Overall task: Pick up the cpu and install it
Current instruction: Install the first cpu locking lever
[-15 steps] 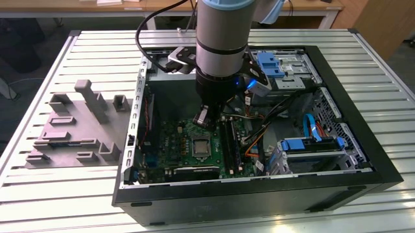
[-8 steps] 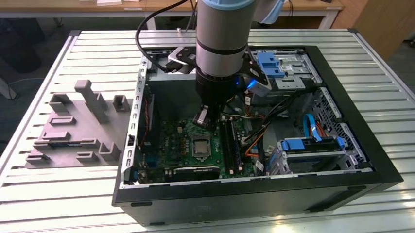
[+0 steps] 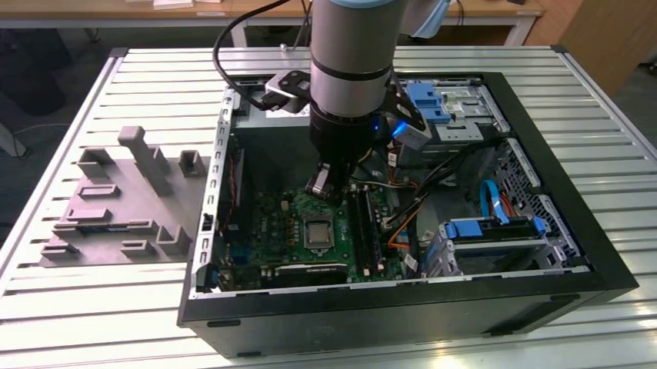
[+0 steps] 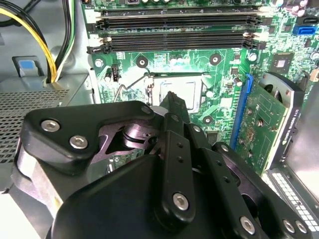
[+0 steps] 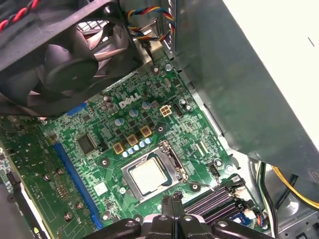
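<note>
Hanging just above the green motherboard [image 3: 308,231], the gripper [image 5: 172,201] is seen with its fingertips drawn together, nothing visibly between them. The cpu [image 5: 148,176] is seated flat inside the socket frame [image 5: 149,174] near the middle of that board, pale top facing up. Being square, no long axis is offered; its edges are aligned with the frame. A risk is judged: were the fingertips lowered further, the chip or socket beneath could be scratched or knocked askew.
</note>
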Action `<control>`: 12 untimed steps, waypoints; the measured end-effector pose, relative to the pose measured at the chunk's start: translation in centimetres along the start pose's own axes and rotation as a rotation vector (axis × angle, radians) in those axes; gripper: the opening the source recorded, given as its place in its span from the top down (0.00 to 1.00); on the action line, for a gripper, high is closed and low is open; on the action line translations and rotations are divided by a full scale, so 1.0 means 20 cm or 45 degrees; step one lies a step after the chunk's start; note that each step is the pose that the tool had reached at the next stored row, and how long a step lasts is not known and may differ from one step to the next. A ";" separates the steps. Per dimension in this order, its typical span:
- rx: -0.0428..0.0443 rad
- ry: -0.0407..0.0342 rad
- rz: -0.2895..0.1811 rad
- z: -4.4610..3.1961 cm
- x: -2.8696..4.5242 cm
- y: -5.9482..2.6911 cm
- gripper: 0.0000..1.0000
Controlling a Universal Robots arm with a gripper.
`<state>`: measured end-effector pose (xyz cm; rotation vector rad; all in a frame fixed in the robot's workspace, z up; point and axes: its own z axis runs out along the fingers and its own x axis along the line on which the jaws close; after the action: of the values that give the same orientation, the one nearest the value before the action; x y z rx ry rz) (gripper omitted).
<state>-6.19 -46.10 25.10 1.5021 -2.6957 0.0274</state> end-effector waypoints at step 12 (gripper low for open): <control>-0.003 -0.0041 0.000 0.002 -0.092 -0.008 0.89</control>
<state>-5.08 -44.64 24.95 1.5031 -2.6973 0.0223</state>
